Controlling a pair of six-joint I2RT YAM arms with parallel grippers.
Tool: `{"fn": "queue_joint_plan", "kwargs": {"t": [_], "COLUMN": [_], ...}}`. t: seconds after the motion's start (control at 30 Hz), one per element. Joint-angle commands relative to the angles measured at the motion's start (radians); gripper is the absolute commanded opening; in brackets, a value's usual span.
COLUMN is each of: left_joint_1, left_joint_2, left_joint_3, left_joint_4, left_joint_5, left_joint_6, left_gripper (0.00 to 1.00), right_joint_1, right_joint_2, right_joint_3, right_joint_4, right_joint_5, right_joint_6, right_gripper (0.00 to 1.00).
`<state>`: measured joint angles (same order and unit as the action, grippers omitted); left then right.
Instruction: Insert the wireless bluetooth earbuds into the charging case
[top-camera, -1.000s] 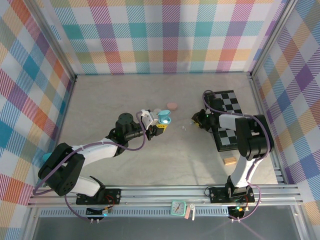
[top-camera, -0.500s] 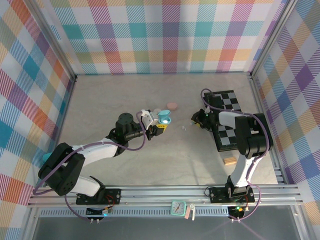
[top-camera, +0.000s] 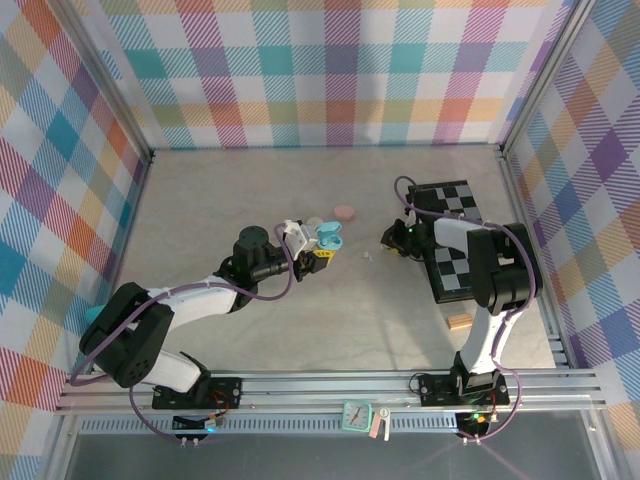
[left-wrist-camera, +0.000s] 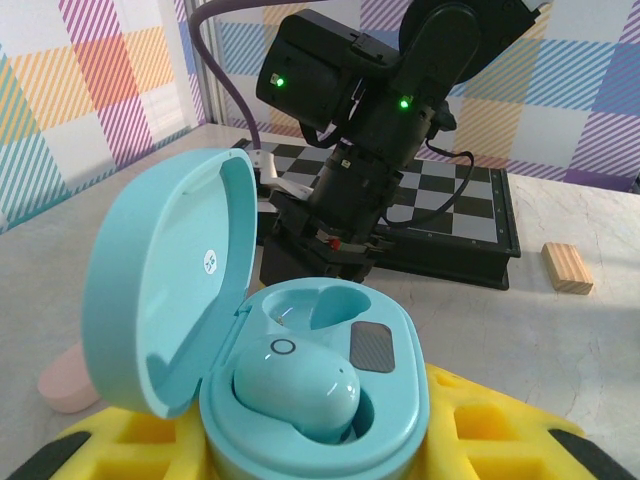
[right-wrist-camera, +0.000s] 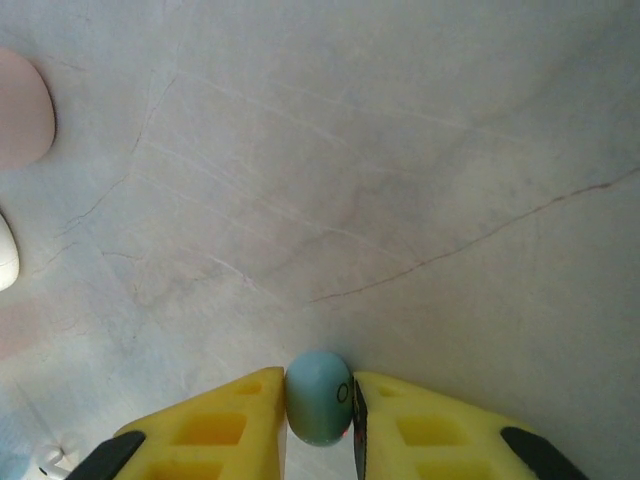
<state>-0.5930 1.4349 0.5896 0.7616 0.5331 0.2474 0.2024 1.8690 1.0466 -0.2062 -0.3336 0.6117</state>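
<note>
Right gripper (top-camera: 387, 238): closed on a light blue earbud (right-wrist-camera: 318, 393), pinched between its yellow fingertips (right-wrist-camera: 250, 415), close over the marble table (right-wrist-camera: 400, 150). Left gripper (top-camera: 320, 252): clamped around the light blue charging case (left-wrist-camera: 180, 290), lid open, a second blue earbud (left-wrist-camera: 295, 385) seated inside.

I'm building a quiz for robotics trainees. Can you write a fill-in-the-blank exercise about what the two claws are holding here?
The right claw pinches a light ___ earbud.
The charging case in the left claw has its lid ___.
Its wells hold ___ docked earbud and one empty slot.
Missing words: blue; open; one.
</note>
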Motion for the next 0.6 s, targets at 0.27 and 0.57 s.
{"fn": "queue_joint_plan", "kwargs": {"t": [0.27,0.57], "left_joint_1": [-0.001,-0.001], "left_joint_2": [0.008,0.038], "left_joint_3": [0.012,0.025], "left_joint_4": [0.041,0.038], "left_joint_5": [0.017,0.008], "left_joint_6": [-0.008,-0.005], "left_gripper": [0.27,0.27], "right_joint_1": [0.036,0.061], "right_joint_2": [-0.015,-0.188], "right_joint_3": [0.002,-0.048], "right_joint_4": [-0.06,-0.109], "right_joint_5": [0.052,0.111], "right_joint_6": [-0.053,-0.121], "right_gripper": [0.19,0.18]}}
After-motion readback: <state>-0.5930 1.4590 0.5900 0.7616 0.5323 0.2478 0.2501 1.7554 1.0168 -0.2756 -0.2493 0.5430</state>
